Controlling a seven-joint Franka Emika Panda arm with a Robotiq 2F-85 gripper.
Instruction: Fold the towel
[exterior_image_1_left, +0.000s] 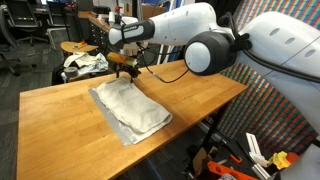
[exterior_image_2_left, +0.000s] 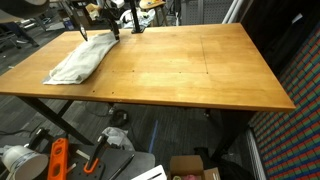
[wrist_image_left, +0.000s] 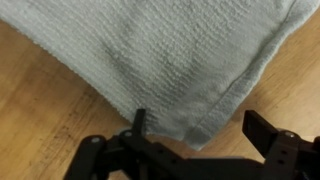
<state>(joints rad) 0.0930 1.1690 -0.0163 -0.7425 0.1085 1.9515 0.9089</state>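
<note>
On the wooden tabletop (exterior_image_1_left: 60, 120) the towel (exterior_image_1_left: 130, 108) is spread. One corner (wrist_image_left: 190, 135) is positioned between the open jaws, the long axis being directed away from them.

Arm (exterior_image_1_left: 205, 48): stretched out roughly level, big white elbow bent, forearm running above the table (exterior_image_1_left: 60, 115) toward one corner of the towel. Wrist (exterior_image_1_left: 135, 33) is turned so that I point straight down. My pincer (exterior_image_1_left: 122, 63) hangs low over that corner of the towel. Whether the tips touch anything below, I cannot tell from the exterior views. Wrist view: my two dark fingers (wrist_image_left: 262, 130) come in from the bottom edge, tips well apart. Jaws spread wide. Nothing clamped between them.
</note>
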